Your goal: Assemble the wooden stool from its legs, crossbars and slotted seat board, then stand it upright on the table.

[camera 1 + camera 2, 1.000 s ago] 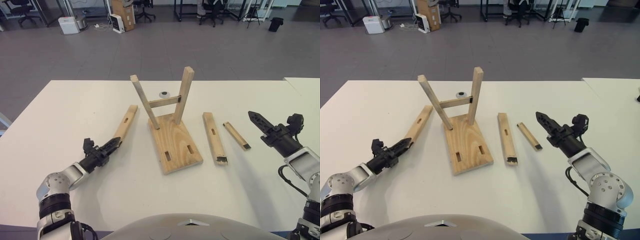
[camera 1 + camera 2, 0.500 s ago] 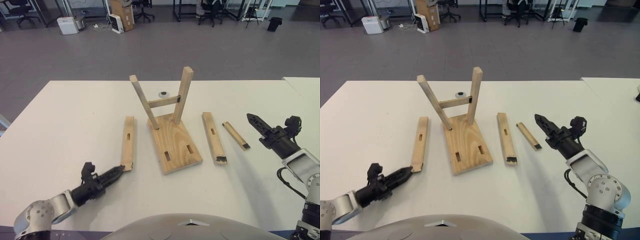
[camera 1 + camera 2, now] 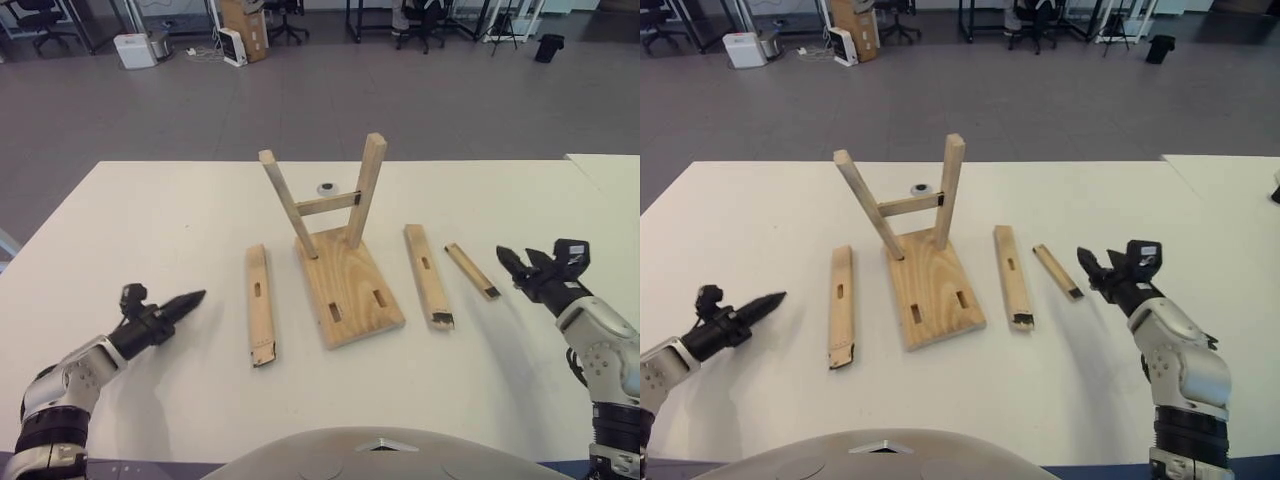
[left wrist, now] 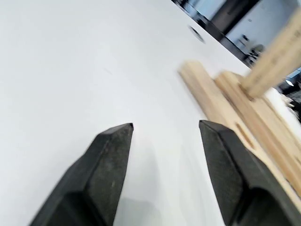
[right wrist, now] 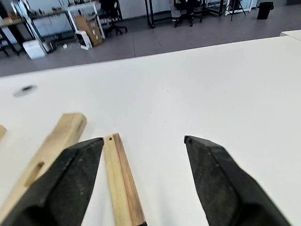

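Lying flat mid-worktop (image 3: 150,220), the seat board (image 3: 352,290) carries two upright legs (image 3: 368,190) in its far slots, tied by a crossbar (image 3: 328,205), so the stool looks half built, upside down. The left loose leg (image 3: 259,305) lies just beside the board. The right loose leg (image 3: 428,278) and a short crossbar (image 3: 472,270) lie opposite, probably laid out within each arm's reach. The left hand (image 3: 192,298) hovers apart from its leg, fingers spread. The right hand (image 3: 512,258) sits near the short crossbar, fingers spread and empty.
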Tool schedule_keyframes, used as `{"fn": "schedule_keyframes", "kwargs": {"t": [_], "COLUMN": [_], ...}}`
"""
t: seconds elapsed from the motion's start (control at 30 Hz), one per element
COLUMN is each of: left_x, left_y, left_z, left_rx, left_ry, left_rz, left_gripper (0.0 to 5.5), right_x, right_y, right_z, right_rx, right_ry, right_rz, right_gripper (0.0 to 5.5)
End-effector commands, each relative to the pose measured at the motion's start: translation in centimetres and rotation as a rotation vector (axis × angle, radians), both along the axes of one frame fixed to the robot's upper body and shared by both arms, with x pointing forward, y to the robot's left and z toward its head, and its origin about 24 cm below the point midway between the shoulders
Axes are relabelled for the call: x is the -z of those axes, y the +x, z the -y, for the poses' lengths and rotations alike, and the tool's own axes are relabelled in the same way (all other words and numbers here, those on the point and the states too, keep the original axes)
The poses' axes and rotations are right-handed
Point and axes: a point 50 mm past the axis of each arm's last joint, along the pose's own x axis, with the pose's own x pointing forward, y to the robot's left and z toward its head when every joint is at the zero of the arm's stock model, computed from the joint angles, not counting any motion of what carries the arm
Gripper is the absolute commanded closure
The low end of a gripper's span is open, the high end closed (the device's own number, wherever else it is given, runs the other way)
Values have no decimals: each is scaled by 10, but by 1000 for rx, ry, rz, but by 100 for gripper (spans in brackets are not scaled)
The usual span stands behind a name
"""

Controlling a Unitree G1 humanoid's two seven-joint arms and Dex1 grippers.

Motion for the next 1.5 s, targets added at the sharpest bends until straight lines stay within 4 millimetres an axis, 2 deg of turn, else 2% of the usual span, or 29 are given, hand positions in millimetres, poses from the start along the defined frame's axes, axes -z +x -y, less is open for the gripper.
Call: {"fn": "schedule_keyframes", "kwargs": {"t": [0.03, 0.27, 0.43, 0.6, 0.7, 0.77, 0.8, 0.83, 0.9, 0.93, 1.0, 1.1, 1.17, 1.23, 1.33, 1.5], "left_x": [66, 56, 51, 40, 29, 14, 0, -23, -73, -100, -142, -178, -196, -201, -201, -200], "left_y": [-45, -16, -9, 3, 8, 19, 29, 42, 64, 69, 62, 46, 39, 38, 40, 45], "left_z": [15, 29, 49, 81, 91, 86, 85, 88, 102, 116, 152, 192, 209, 215, 218, 220], "left_rx": [-124, -158, -139, -75, -24, -111, -132, -129, -74, -14, 183, 375, 468, 498, 504, 510], "left_ry": [21, -42, -87, -51, -11, -53, -48, -46, -63, -126, -257, -419, -471, -483, -480, -480], "left_rz": [-314, -185, -119, -39, 38, 111, 186, 294, 507, 627, 783, 852, 884, 891, 889, 890], "left_gripper": [287, 287, 284, 284, 284, 284, 284, 284, 284, 284, 284, 284, 284, 284, 284, 284], "right_x": [14, 41, 49, 59, 64, 59, 49, 30, -15, -42, -92, -139, -165, -173, -169, -164], "right_y": [23, 29, 16, 7, 2, 7, 13, 23, 42, 50, 55, 50, 45, 40, 37, 30], "right_z": [-6, 3, 6, -5, -7, -5, -2, -2, -7, -15, -36, -72, -99, -124, -151, -169], "right_rx": [-181, -253, -338, -403, -390, -346, -306, -269, -222, -231, -255, -385, -495, -610, -777, -895], "right_ry": [-111, -114, -52, -110, -146, -166, -190, -208, -235, -246, -261, -252, -233, -206, -175, -154], "right_rz": [-76, -250, -403, -425, -404, -336, -264, -145, 114, 284, 560, 785, 892, 923, 886, 864], "right_gripper": [225, 225, 310, 410, 419, 419, 419, 419, 419, 419, 419, 419, 419, 419, 419, 419]}}
